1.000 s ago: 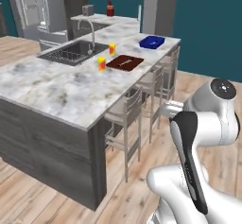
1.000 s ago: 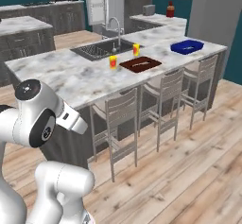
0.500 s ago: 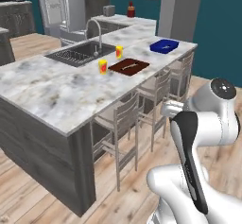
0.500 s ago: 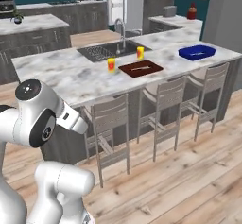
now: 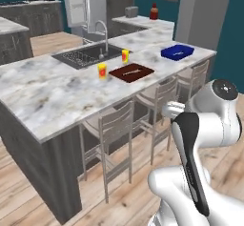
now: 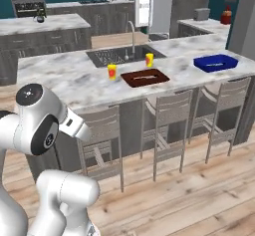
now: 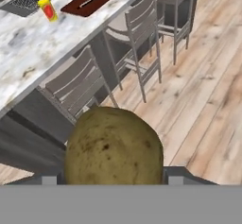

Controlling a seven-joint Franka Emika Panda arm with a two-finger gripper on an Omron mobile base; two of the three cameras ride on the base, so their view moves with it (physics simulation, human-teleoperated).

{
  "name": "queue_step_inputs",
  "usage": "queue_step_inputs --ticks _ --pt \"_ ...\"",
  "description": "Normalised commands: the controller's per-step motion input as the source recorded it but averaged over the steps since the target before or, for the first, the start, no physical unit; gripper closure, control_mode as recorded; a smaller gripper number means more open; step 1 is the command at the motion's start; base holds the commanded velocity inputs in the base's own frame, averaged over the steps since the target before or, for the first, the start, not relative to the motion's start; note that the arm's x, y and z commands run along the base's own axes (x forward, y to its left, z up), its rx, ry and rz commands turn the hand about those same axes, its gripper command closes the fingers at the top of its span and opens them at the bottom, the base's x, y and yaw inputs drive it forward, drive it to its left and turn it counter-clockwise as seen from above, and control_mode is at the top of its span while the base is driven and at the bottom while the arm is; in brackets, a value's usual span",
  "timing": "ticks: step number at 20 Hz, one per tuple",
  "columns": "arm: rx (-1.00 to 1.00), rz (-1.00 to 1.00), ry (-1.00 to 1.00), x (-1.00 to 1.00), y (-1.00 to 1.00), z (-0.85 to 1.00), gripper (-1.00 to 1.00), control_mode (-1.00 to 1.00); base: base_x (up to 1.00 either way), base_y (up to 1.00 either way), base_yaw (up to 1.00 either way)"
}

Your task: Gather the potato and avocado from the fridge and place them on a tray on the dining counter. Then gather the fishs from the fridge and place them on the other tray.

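A brown speckled potato (image 7: 113, 142) looms large at the bottom of the hand view, and my gripper (image 7: 113, 176) is shut on it. Beyond it runs the marbled dining counter (image 7: 28, 43), which also shows in both base views (image 5: 57, 91) (image 6: 74, 75). The blue tray (image 5: 177, 52) (image 6: 215, 62) rests near the counter's right end. Left of it lies the dark reddish-brown tray (image 5: 131, 71) (image 6: 145, 77) (image 7: 91, 0) with a thin grey object in it. The grey fridge (image 5: 78, 3) (image 6: 144, 1) stands at the back. The avocado is out of view.
Two yellow cups (image 5: 102, 70) (image 5: 125, 56) stand beside the brown tray, near the inset sink (image 5: 88, 54) and its faucet. Several grey stools (image 5: 112, 134) (image 6: 164, 125) line the counter's near side on a wooden floor. A red bottle (image 5: 154, 11) sits on the far counter.
The whole picture has shifted: the base has moved, so the counter and trays now lie more squarely ahead. The gripper's hold has not changed.
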Motion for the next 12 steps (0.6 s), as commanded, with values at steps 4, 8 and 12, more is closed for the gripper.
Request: queue_step_inputs --ticks 4,8,12 --pt "0.00 0.00 0.00 0.00 0.00 0.00 1.00 1.00 0.19 -0.93 0.30" --pt "0.00 0.00 0.00 0.00 0.00 0.00 1.00 1.00 0.21 -0.93 0.30" --pt "0.00 0.00 0.00 0.00 0.00 0.00 1.00 1.00 0.21 -0.93 0.30"
